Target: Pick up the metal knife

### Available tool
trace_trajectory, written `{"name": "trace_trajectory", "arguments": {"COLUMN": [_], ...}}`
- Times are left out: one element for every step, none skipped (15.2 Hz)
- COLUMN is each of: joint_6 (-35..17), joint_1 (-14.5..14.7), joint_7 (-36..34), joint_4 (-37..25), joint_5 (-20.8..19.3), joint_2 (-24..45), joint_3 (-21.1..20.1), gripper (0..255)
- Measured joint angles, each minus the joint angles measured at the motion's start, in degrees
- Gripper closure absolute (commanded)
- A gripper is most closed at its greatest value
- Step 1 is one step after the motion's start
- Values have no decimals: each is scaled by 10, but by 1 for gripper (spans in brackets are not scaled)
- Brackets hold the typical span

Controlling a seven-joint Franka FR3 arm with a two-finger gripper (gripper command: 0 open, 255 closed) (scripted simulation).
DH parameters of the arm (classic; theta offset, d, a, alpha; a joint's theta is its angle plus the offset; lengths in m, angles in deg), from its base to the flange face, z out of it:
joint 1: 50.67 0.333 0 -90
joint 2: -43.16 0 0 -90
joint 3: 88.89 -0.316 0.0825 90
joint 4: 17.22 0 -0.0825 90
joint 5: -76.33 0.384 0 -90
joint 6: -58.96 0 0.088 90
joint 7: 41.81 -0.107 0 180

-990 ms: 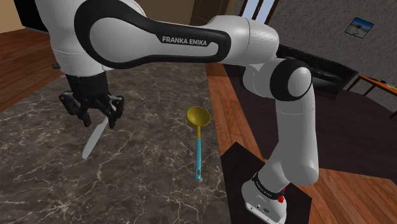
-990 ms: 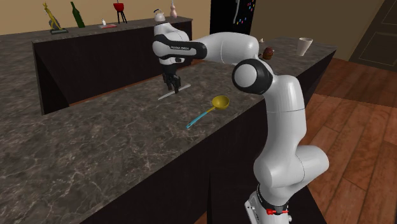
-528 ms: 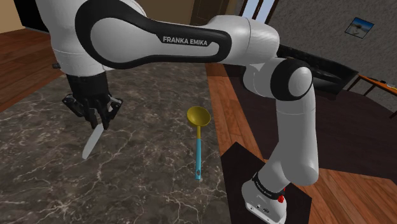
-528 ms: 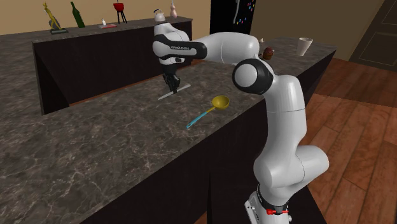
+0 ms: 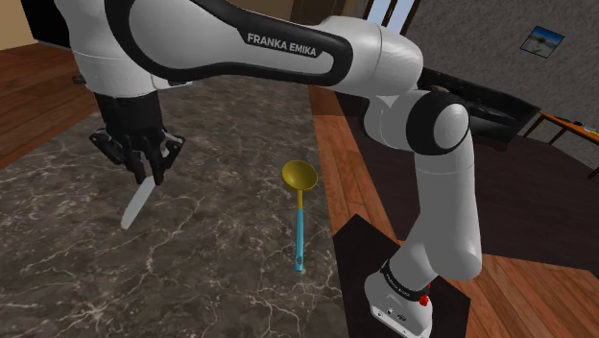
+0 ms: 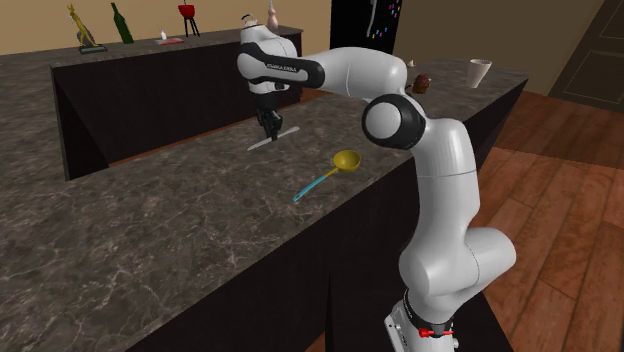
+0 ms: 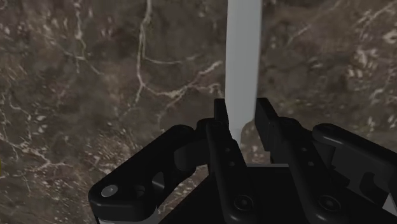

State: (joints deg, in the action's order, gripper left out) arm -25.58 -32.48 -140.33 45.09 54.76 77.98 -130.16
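The hand (image 5: 149, 175) clasps the knife (image 5: 134, 205) near its middle, so raise it straight and slowly above the surface (image 5: 221, 259), lest it slip.

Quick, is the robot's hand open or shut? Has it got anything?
Gripper: shut, clasping the pale grey knife between its two black fingers.
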Motion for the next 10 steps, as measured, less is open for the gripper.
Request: {"name": "trace_trajectory", "arguments": {"joint_6": [8, 18, 26, 39, 49, 60, 70, 82, 94, 102], "joint_1": [3, 9, 12, 19, 24, 31, 37, 45, 52, 56], "joint_7": [1, 1, 3, 5, 6, 7, 8, 10, 11, 13], "joint_4": [-10, -24, -35, -55, -70, -84, -99, -119, -137, -150], "joint_5": [-1, -2, -3, -7, -8, -10, -12, -16, -19, -21], "joint_2": [1, 4, 7, 13, 16, 19, 23, 30, 34, 37], "joint_3": [0, 1, 2, 4, 5, 6, 7, 9, 11, 12], "gripper": [255, 255, 255, 255, 255, 255, 255, 255, 255, 255]}}
